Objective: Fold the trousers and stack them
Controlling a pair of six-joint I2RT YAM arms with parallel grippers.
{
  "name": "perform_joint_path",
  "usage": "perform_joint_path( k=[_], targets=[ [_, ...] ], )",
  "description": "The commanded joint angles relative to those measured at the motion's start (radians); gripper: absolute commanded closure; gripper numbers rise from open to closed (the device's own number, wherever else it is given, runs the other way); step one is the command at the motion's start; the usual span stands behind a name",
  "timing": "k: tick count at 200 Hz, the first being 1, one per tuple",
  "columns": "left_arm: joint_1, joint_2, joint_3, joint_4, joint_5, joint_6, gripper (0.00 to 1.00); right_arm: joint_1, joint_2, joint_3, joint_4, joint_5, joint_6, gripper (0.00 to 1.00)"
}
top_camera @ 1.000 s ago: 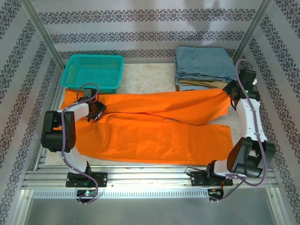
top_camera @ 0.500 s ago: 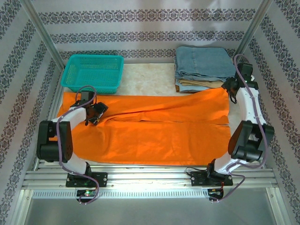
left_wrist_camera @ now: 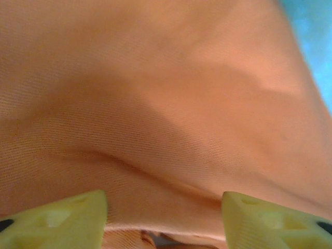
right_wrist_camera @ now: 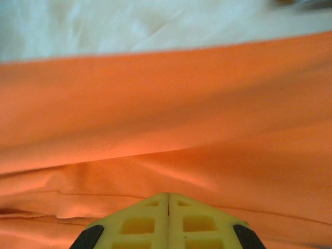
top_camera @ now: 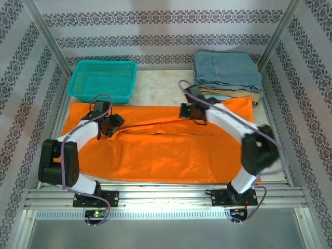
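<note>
The orange trousers [top_camera: 171,148] lie spread flat across the table, legs side by side, with a fold line running left to right. My left gripper [top_camera: 111,123] sits low over their left part, near the upper edge. In the left wrist view its fingers [left_wrist_camera: 52,218] stand well apart, and a ridge and hem of the orange cloth [left_wrist_camera: 155,78] lie between and ahead of them. My right gripper [top_camera: 187,110] reaches to the middle of the upper edge. Its tips [right_wrist_camera: 168,199] are pressed together, hovering over the cloth [right_wrist_camera: 166,104] with nothing between them.
A teal basket [top_camera: 102,80] stands at the back left, just beyond the trousers. Folded denim [top_camera: 226,70] lies on a tan pair [top_camera: 228,93] at the back right. Bare white tabletop [top_camera: 161,85] shows between them. Metal frame posts [top_camera: 46,39] rise at both back corners.
The right arm swung from the trousers' right end to their middle, and the raised cloth there now lies flat. The left gripper shifted slightly right along the upper edge.
</note>
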Motion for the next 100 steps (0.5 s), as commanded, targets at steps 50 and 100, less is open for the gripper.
perform_joint_path(
  k=[50, 100],
  targets=[
    [-0.024, -0.118, -0.266, 0.055, 0.004, -0.142, 0.61, 0.023, 0.184, -0.032, -0.043, -0.124, 0.019, 1.00],
    [-0.232, -0.235, -0.359, 0.042, -0.009, -0.245, 0.64, -0.158, 0.070, -0.217, -0.041, -0.184, -0.003, 1.00]
  ],
)
